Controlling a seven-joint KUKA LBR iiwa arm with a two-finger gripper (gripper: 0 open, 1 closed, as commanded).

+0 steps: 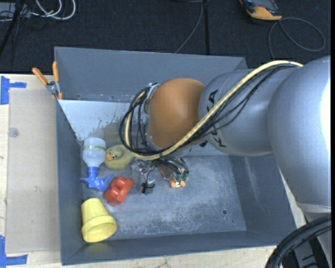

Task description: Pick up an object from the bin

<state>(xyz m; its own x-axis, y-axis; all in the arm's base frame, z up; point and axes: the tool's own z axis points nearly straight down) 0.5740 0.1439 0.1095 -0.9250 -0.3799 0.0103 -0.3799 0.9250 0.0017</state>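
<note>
My gripper (156,175) hangs low over the bin floor left of centre, mostly hidden under the arm's orange cover. A red blocky toy (118,190) lies just to its left, close to its dark lower tip. A yellow-green rounded toy (117,157) sits up and to the left of the gripper, near the bin's slanted back wall. Whether anything is held is hidden.
A pale blue and white bottle-like piece (94,151) stands by the left wall with a blue star-shaped bit (95,180) under it. A yellow cup (99,220) lies on its side in the front left corner. The arm covers the bin's right back part.
</note>
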